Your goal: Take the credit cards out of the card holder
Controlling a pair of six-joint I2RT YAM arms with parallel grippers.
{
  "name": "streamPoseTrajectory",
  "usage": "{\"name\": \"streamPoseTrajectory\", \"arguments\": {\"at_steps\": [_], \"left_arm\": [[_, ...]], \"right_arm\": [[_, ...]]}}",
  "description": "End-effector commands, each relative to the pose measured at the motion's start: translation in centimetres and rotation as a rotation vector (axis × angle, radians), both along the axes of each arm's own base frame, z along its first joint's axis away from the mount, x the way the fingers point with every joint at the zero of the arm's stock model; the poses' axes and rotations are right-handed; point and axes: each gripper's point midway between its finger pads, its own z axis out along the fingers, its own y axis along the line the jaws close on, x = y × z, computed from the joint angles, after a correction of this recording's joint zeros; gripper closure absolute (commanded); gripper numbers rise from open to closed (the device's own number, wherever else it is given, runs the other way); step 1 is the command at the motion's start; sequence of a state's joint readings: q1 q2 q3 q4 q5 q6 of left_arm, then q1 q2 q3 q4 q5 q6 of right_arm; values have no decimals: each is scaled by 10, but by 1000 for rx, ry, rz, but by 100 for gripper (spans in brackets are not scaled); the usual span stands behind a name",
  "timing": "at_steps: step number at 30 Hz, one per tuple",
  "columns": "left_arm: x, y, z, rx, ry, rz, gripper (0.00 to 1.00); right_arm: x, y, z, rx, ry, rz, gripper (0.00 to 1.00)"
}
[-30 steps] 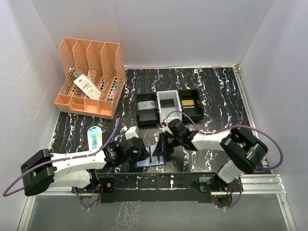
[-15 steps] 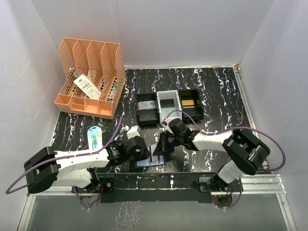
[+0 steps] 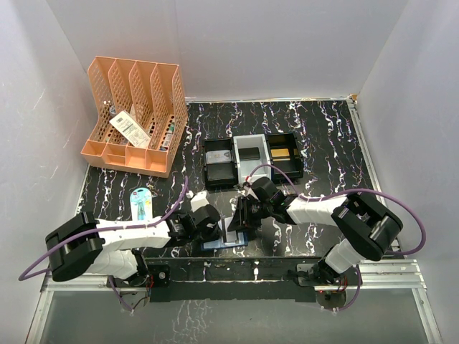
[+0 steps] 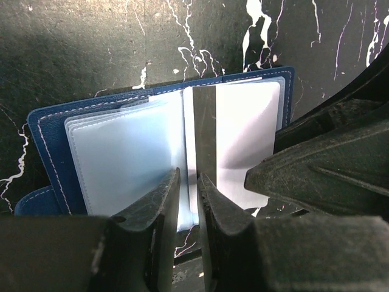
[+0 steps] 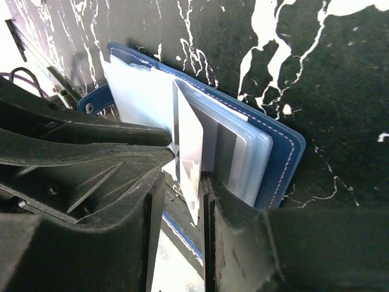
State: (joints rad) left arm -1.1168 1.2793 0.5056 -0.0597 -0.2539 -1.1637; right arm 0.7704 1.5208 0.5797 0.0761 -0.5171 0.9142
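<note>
- The black, white-veined surface [image 3: 323, 136] carried it all, with an orange file rack [image 3: 136, 115] at the far left.
- Left arm [image 3: 129, 236] and right arm [image 3: 315, 208] leaned in, tips facing, at the near edge.
- Under them lay the card holder [image 4: 55, 158], open flat.
- A pale credit card [image 4: 243, 140] sat in its sleeve.
- Right jaws stood parted astride an upright sleeve.
- Left jaws sat narrow around a sleeve edge. Gripping or not, couldn't tell.

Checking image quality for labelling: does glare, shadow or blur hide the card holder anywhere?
Left wrist: card holder sharp, a shadow greying one sleeve. Right wrist: blown-out white patch at the bottom edge. Top external: even light, holder small and half covered.
</note>
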Motion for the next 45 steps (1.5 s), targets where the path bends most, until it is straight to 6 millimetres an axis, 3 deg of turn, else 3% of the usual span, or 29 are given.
{"name": "streamPoseTrajectory", "arguments": {"at_steps": [1,7,14,17,23,28,37,41,45], "left_arm": [[-1,11,-4,27,-5,17,83],[-1,9,-2,11,-13,14,83],[-2,9,-1,-5,-15,11,83],[-2,10,1,-11,-19,17,83],[0,14,16,-20,-46,17,75],[5,13,33,-47,-76,-5,69],[31,27,69,-48,-92,-32,53],[49,40,88,-38,-127,-26,33],[67,65,96,23,-136,5,13]], "right_arm": [[17,1,13,-2,-68,-51,75],[12,9,20,75,-45,-41,91],[13,10,13,64,-32,-44,89],[16,11,18,65,-53,-38,100],[32,2,37,12,-161,-83,100],[31,1,49,30,-190,-73,100],[44,-7,85,64,-372,-101,100],[57,-13,105,63,-514,-110,100],[69,-19,133,80,-703,-108,100]]}}
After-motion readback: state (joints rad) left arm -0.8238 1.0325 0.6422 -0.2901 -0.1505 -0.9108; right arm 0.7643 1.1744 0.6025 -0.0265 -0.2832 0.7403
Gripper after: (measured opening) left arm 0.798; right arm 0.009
